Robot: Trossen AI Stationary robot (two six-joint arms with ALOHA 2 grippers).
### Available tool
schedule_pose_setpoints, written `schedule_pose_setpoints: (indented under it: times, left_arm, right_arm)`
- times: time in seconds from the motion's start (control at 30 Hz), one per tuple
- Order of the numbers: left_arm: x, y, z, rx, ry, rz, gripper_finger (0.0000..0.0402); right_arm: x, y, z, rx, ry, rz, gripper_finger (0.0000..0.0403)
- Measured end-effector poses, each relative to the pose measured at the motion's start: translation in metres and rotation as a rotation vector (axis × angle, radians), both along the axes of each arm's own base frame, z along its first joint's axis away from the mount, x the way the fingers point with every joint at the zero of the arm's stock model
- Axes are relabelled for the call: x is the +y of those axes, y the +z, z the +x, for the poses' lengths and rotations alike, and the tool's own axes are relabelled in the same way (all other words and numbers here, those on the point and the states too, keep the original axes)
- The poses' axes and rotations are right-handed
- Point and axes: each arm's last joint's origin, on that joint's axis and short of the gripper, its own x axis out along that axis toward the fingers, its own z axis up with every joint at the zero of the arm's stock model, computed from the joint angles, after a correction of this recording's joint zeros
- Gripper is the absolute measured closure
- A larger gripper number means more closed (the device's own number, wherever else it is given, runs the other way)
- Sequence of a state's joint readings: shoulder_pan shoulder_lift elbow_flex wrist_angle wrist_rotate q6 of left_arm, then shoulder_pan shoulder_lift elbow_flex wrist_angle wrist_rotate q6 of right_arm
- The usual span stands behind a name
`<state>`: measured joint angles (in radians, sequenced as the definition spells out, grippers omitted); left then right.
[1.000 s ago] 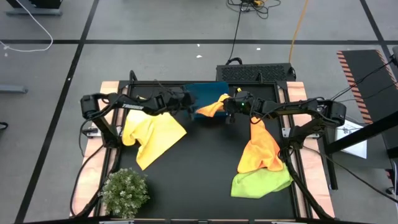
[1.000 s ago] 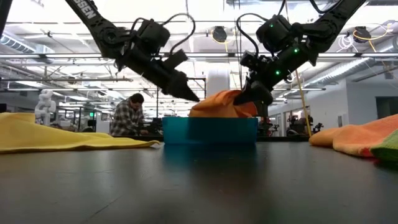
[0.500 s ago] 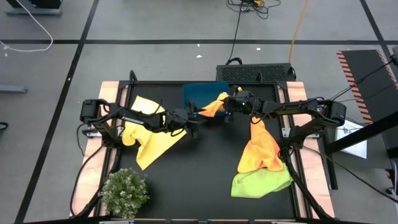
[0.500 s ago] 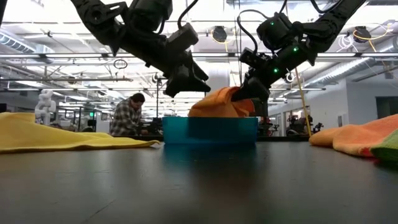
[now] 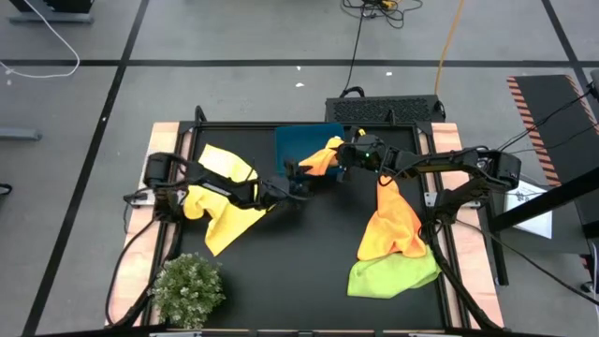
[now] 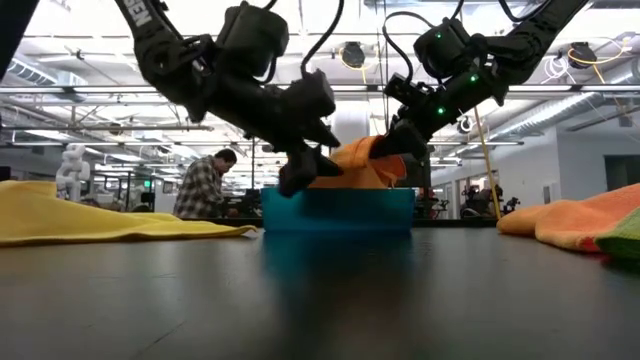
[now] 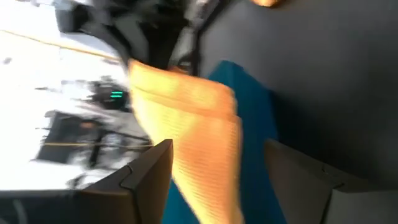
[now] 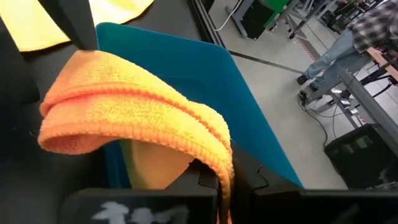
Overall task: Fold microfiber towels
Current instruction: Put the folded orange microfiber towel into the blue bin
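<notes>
From overhead, you have the rectangular blue plastic bin [image 5: 304, 142] at the table's far edge as your reference. A folded orange microfiber towel [image 5: 321, 157] drapes over the bin's near right corner. The right gripper [image 5: 341, 167] sits at that corner, against the towel. The left gripper [image 5: 298, 183] hangs just in front of the bin. A crumpled yellow microfiber towel [image 5: 225, 195] lies well left of the bin, under the left arm. A second orange cloth [image 5: 391, 225] lies right of and nearer than the bin, overlapping a lime green cloth [image 5: 393, 274]. A small green bushy plant [image 5: 188, 288] stands far from the bin at the near left corner.

At table height, you see the towel mounded above the bin's rim [image 6: 338, 210], with the right gripper [image 6: 392, 140] pinching its upper right edge and the left gripper [image 6: 300, 172] just at its left side.

Through the left wrist camera, the two dark fingers [image 7: 146, 180] stand spread, the orange towel [image 7: 199, 137] between them, untouched.

The right wrist camera shows its fingers [image 8: 211, 180] pressed on the towel's edge [image 8: 130, 115].
</notes>
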<state>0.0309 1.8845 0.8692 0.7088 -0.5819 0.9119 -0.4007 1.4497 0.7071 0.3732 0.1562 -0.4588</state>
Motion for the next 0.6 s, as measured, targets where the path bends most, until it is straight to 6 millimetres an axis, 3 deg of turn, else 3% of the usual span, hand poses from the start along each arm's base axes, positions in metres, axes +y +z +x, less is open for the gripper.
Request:
schedule_pose_setpoints:
  times: [0.37, 0.6]
  left_arm:
    - [-0.002, -0.016, 0.005, 0.050, 0.009, 0.130, 0.0152]
    - [-0.001, -0.017, 0.005, 0.065, 0.020, 0.145, 0.0190]
  right_arm:
    - [0.000, 0.000, 0.000, 0.002, 0.000, 0.003, 0.0403]
    - [0.000, 0.000, 0.000, 0.002, 0.000, 0.003, 0.0403]
